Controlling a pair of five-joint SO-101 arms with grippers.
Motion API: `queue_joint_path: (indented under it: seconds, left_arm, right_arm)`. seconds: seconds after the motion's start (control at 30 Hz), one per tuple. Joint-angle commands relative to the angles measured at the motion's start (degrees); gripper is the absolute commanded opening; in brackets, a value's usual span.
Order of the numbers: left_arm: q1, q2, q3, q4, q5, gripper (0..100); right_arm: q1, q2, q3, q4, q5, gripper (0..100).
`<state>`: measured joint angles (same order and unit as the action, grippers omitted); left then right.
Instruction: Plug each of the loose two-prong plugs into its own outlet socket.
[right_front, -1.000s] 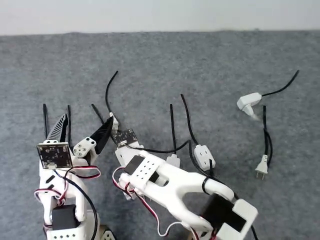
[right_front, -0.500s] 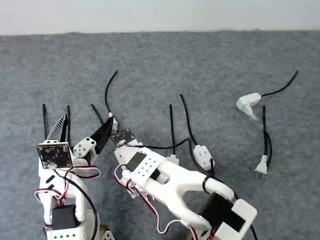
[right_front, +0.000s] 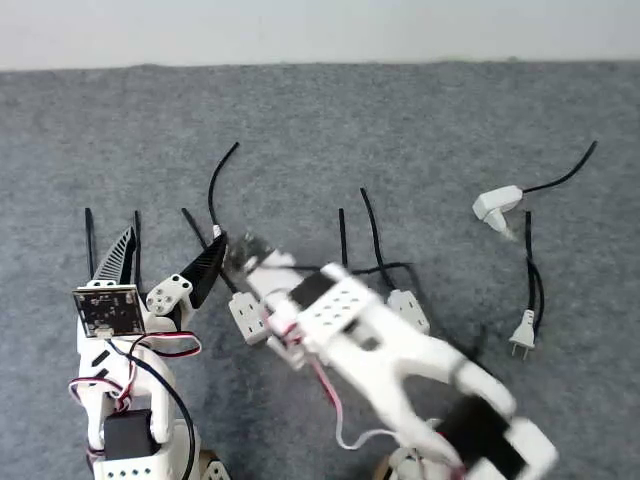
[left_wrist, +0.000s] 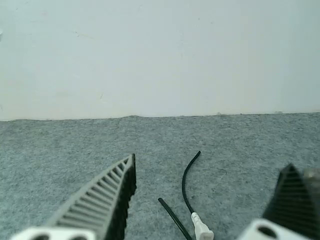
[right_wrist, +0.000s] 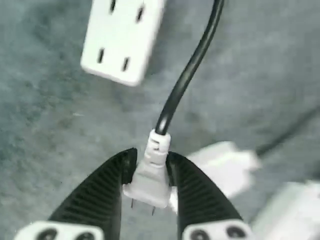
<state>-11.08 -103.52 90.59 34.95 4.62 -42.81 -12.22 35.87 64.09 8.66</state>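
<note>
The right claw (right_wrist: 150, 156) is clamped on a white two-prong plug (right_wrist: 149, 186). In the right wrist view its two black fingers (right_wrist: 102, 192) press the plug's body from both sides. The prongs point back toward the wrist, and the black cord (right_wrist: 190, 70) runs out past the fingertips over the grey bench (right_wrist: 45, 125). Farther out in that view lies a white outlet socket (right_wrist: 122, 40) with its slots facing up, apart from the plug. Other white pieces lie near it, too unclear to name. The high view does not settle the grip, but it gives the layout. The right arm (right_front: 390, 350) stretches from the near right corner toward the middle of the bench, and its head ends just beside the left claw (right_front: 165, 262). A socket block (right_front: 248, 317) lies close against one side of the arm and a second socket block (right_front: 408, 310) against the other. Far off to the right, well apart from both arms, a loose plug (right_front: 522, 333) lies at the end of its own cord, with a white angled piece (right_front: 497, 205) beyond it. The left claw stands wide apart and holds nothing. The left wrist view looks out between its fingers across the bench to a white wall (left_wrist: 160, 55). A small white plug end (left_wrist: 201, 230) on a curved cord lies on the bench between them.
</note>
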Motion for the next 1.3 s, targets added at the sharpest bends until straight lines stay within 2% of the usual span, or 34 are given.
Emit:
queue_joint_path:
  seconds: [0.0,0.07,0.27,0.73,0.97,1.13,1.27]
  left_arm:
    - [0.6,-0.8,-0.5,-1.7,-0.7,41]
    - [1.8,-0.8,-0.5,-1.1,-0.7,41]
    - [6.0,-0.8,-0.9,0.7,-0.8,41]
    - [6.4,-0.8,-2.4,2.5,-0.8,41]
    - [7.1,-1.0,-8.8,10.5,1.1,41]
    - [15.6,-1.1,-16.3,20.0,1.7,41]
    - [20.7,-1.1,-17.5,19.8,1.1,41]
  right_arm:
    - [5.4,-14.0,-2.8,0.9,2.7,0.8]
    - [6.9,-19.3,-2.7,1.2,3.2,0.8]
    - [7.5,-27.5,-3.1,3.6,11.2,0.8]
    - [7.5,-29.8,-19.8,13.8,11.6,0.8]
    - [7.5,-26.3,-27.0,13.6,11.3,0.8]
    - [7.5,-19.9,-33.5,13.3,11.0,0.8]
    - [7.3,-16.0,-39.3,13.3,9.5,0.8]
